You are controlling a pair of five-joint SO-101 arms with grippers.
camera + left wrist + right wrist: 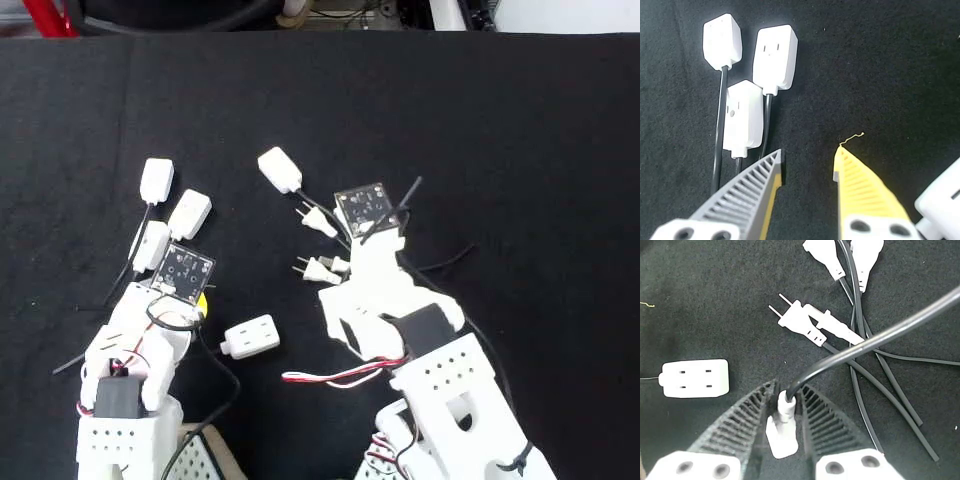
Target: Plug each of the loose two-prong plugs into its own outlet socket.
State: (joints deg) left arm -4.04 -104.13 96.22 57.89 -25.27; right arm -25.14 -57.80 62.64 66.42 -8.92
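Observation:
My right gripper [787, 387] is shut on a white two-prong plug [782, 437], gripping its body while its black cord [850, 352] arcs away; its prongs are hidden. Just beyond lies a loose plug [800, 321] with bare prongs [318, 268], which the high view shows beside the right arm, and another plug [318, 220] lies farther back. My left gripper [807, 155] stands open over bare cloth. Three white outlet sockets [774, 55] on cords lie ahead of it, the nearest socket [742, 117] close to the grey finger [752, 182].
A white double socket [250, 337] lies between the two arms, and the right wrist view shows its slots [694, 378]. Another white socket [280, 170] sits farther back. Several black cords [890, 385] cross beside the right gripper. The black tablecloth [520, 130] stretches off to the right.

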